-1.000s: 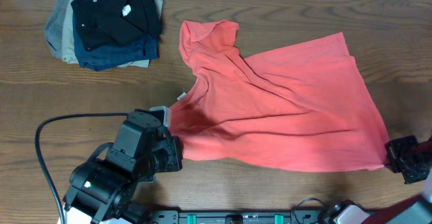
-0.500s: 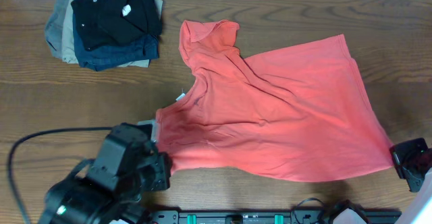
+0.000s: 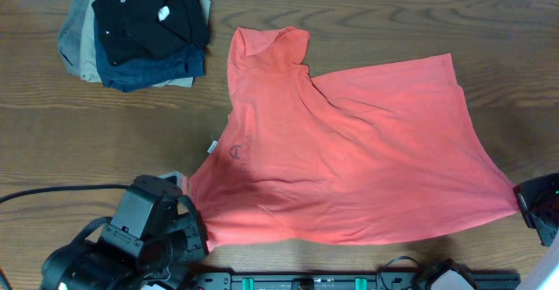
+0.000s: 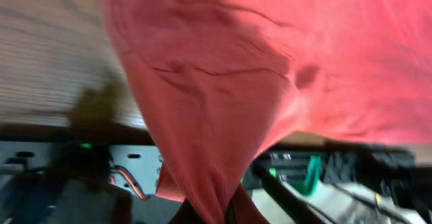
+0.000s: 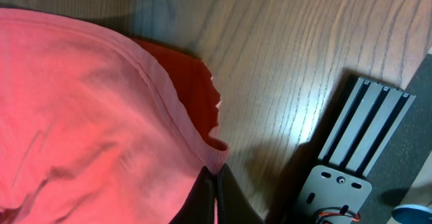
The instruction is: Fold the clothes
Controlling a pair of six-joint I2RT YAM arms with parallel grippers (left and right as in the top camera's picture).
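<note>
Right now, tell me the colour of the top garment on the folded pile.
The top garment is black; the overhead view shows it best.

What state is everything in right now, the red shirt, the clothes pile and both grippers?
Coral-red cotton T-shirt: unfolded, its near edge held up off the brown wooden table by both grippers.
Pile of black, navy and tan garments: folded, stacked at the table's far left.
Left gripper: shut on the T-shirt's near left corner.
Right gripper: shut on the T-shirt's hem corner.
</note>
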